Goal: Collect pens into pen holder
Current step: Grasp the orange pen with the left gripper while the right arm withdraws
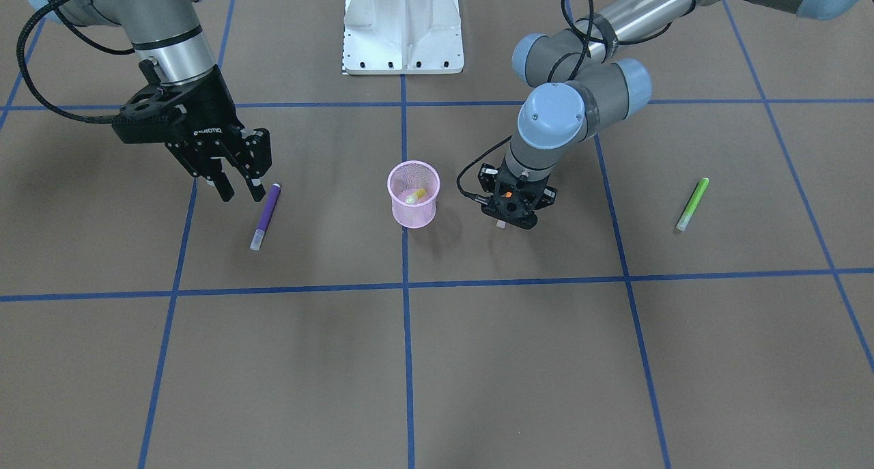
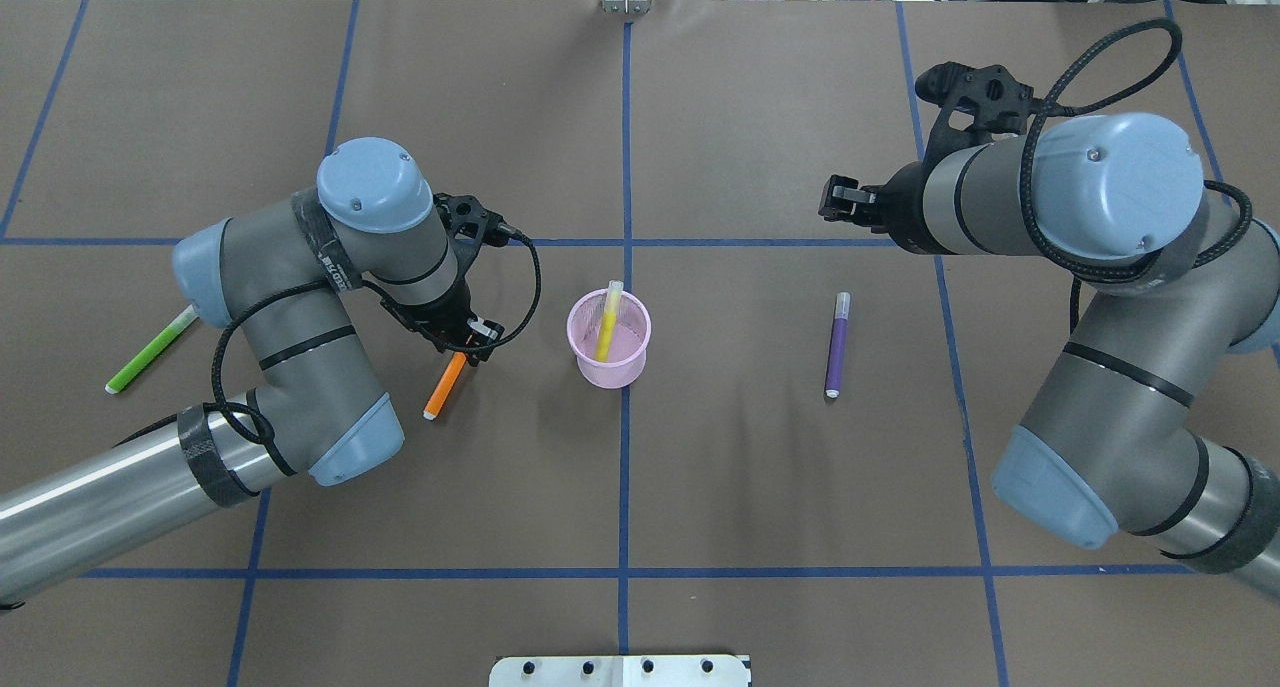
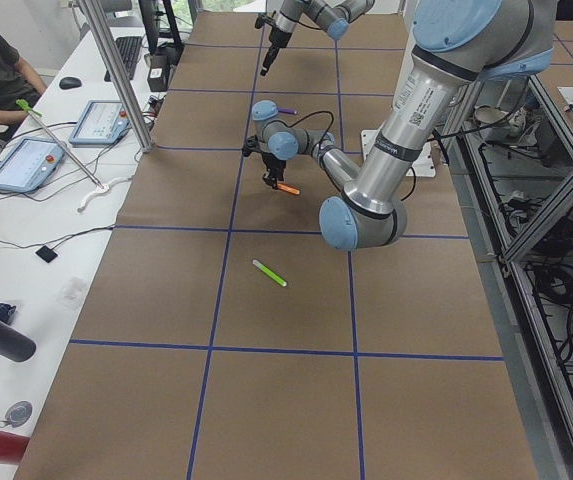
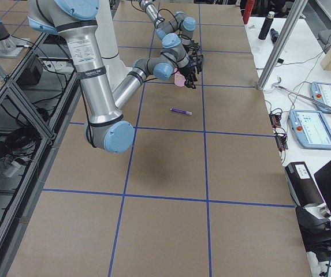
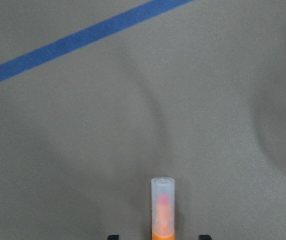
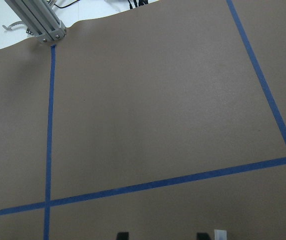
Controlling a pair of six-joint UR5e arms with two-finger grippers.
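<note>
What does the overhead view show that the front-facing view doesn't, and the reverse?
Only the overhead view shows much of the orange pen, slanting from the left gripper toward the table. Only the front-facing view shows the right gripper with its fingers apart, above the purple pen's end. Both show the pink holder with a yellow pen inside, and the green pen lying apart.

- My left gripper (image 2: 462, 345) points down near table level, jaws closing on the orange pen (image 2: 444, 385), elbow bent sharply.
- My right gripper (image 1: 237, 182) hangs tilted above the table, fingers (image 1: 257, 188) apart and holding nothing.
</note>
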